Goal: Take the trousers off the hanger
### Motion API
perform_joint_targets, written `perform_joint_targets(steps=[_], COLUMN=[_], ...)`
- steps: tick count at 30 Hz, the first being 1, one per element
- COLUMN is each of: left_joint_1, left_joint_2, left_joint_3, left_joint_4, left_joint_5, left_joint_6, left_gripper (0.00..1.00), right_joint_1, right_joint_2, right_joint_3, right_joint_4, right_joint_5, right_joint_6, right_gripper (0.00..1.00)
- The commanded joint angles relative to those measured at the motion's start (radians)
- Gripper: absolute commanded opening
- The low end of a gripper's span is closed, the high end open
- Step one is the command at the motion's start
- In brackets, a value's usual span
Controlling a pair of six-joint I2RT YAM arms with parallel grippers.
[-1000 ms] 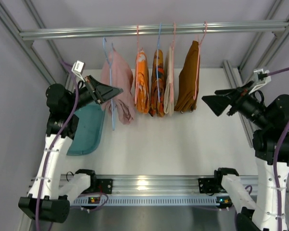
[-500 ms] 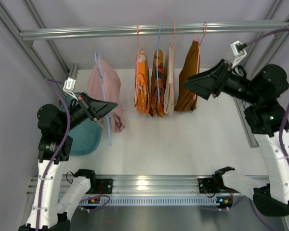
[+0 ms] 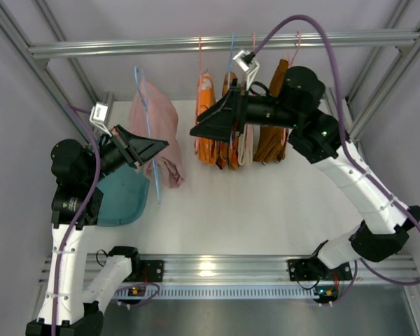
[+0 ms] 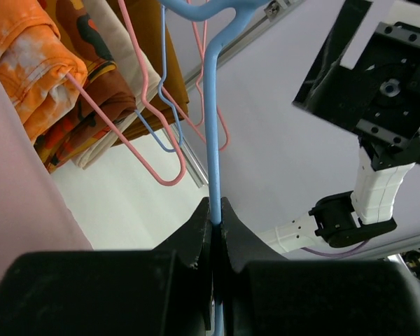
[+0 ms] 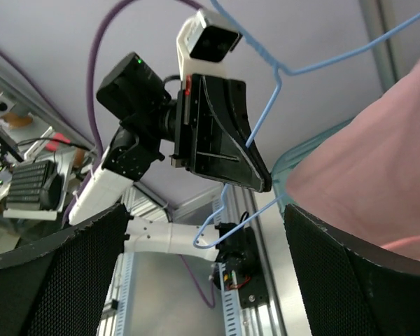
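The pale pink trousers point(image 3: 158, 129) hang on a blue hanger point(image 3: 154, 183), held away from the rail at the left. My left gripper point(image 3: 164, 145) is shut on the hanger's wire point(image 4: 211, 105), with the pink cloth point(image 4: 14, 210) beside it. My right gripper point(image 3: 194, 133) stands open just right of the pink trousers point(image 5: 364, 182), its jaws point(image 5: 206, 210) wide and holding nothing. The tie-dyed orange trousers point(image 3: 206, 119) hang on a pink hanger on the rail, behind the right gripper.
On the metal rail point(image 3: 126, 47), a patterned orange garment point(image 3: 228, 91), a cream piece and a dark brown garment point(image 3: 274, 140) hang close together. A teal tray point(image 3: 126, 199) lies on the white table under the left arm. Frame posts stand at both sides.
My right arm has swung from the far right across the hanging garments to beside the pink trousers. My left gripper has moved the blue hanger and pink trousers only slightly, still off the rail.
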Motion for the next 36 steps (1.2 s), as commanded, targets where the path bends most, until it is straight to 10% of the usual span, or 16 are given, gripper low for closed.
perform_joint_targets(steps=[1,36], left_joint_1=[0.006,0.004], left_joint_2=[-0.008,-0.024], left_joint_3=[0.06,-0.076], left_joint_4=[0.131,0.315], left_joint_5=[-0.003,0.047], left_joint_6=[0.034,-0.077], left_gripper=[0.0,0.0], right_joint_1=[0.071,0.171], right_joint_2=[0.072,0.508], right_joint_3=[0.046,0.267], right_joint_4=[0.066,0.35], right_joint_5=[0.015,-0.01], right_joint_6=[-0.006,0.361], right_gripper=[0.92,0.38])
